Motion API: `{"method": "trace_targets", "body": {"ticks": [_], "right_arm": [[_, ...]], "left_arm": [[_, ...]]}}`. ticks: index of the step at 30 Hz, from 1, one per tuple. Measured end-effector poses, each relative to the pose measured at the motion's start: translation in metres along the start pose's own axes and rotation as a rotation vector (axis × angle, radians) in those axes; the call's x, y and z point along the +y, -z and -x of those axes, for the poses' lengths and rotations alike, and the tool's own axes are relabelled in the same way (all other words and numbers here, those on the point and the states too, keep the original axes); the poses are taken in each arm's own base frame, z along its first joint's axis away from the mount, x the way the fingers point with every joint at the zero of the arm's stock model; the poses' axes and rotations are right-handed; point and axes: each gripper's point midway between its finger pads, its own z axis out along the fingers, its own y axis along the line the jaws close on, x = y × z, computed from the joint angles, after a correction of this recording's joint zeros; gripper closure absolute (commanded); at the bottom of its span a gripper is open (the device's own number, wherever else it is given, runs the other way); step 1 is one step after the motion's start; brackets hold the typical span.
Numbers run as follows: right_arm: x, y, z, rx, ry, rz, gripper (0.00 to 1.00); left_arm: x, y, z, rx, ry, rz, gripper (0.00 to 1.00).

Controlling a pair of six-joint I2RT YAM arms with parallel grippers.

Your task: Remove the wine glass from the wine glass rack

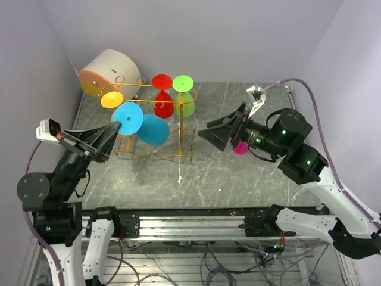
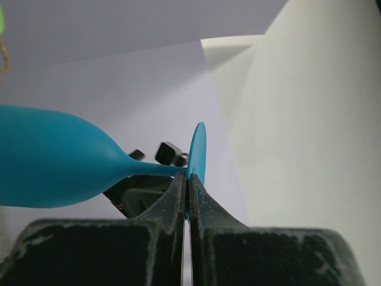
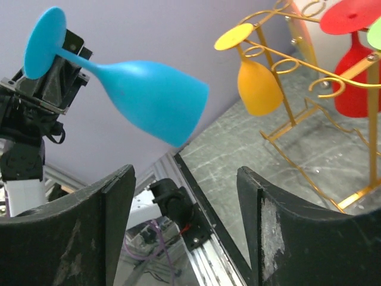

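Glass foot (image 2: 199,149) in left gripper (image 2: 186,182) (sideways)

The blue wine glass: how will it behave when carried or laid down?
Probably light: the left tool holds the blue wine glass level by its thin foot alone. That pinch may let it swivel. Laid down, its round bowl may roll.

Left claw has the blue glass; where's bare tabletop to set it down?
Bare table lies in front of the rack, along the near rail, and in the middle between rack and right claw. Crowded: back left, with the drum and hung glasses, and under the right claw, where a pink object shows.
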Motion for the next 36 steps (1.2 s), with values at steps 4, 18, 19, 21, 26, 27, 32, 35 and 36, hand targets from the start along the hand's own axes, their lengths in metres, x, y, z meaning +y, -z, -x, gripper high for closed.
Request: {"method": "trace_targets", "body": {"ticks": [4, 18, 19, 21, 26, 27, 32, 35, 36], "right_arm": [[0.011, -0.006, -0.002, -0.023, -0.027, 0.089, 0.29], [0.072, -0.028, -0.017, 0.009, -0.166, 0.584, 0.31], [0.076, -0.027, -0.015, 0.007, -0.171, 0.611, 0.31], [0.082, -0.025, -0.013, 0.010, -0.181, 0.656, 0.31], [0.090, -0.023, -0.012, 0.016, -0.195, 0.729, 0.31], [0.091, -0.023, -0.012, 0.019, -0.197, 0.734, 0.32], [0.088, -0.028, -0.017, 0.033, -0.205, 0.733, 0.32], [0.087, -0.029, -0.017, 0.034, -0.204, 0.731, 0.32], [0.087, -0.029, -0.017, 0.034, -0.204, 0.732, 0.32]], "left_arm": [[-0.032, 0.017, -0.016, 0.015, 0.004, -0.072, 0.93], [-0.070, 0.055, -0.041, 0.020, 0.044, -0.196, 0.93], [-0.070, 0.055, -0.041, 0.020, 0.045, -0.195, 0.93], [-0.069, 0.055, -0.040, 0.015, 0.048, -0.192, 0.93], [-0.065, 0.053, -0.037, 0.002, 0.058, -0.183, 0.93], [-0.064, 0.053, -0.037, -0.001, 0.059, -0.182, 0.93], [-0.064, 0.051, -0.036, -0.012, 0.060, -0.180, 0.93], [-0.064, 0.051, -0.035, -0.014, 0.058, -0.179, 0.93], [-0.064, 0.051, -0.035, -0.014, 0.058, -0.179, 0.93]]}}
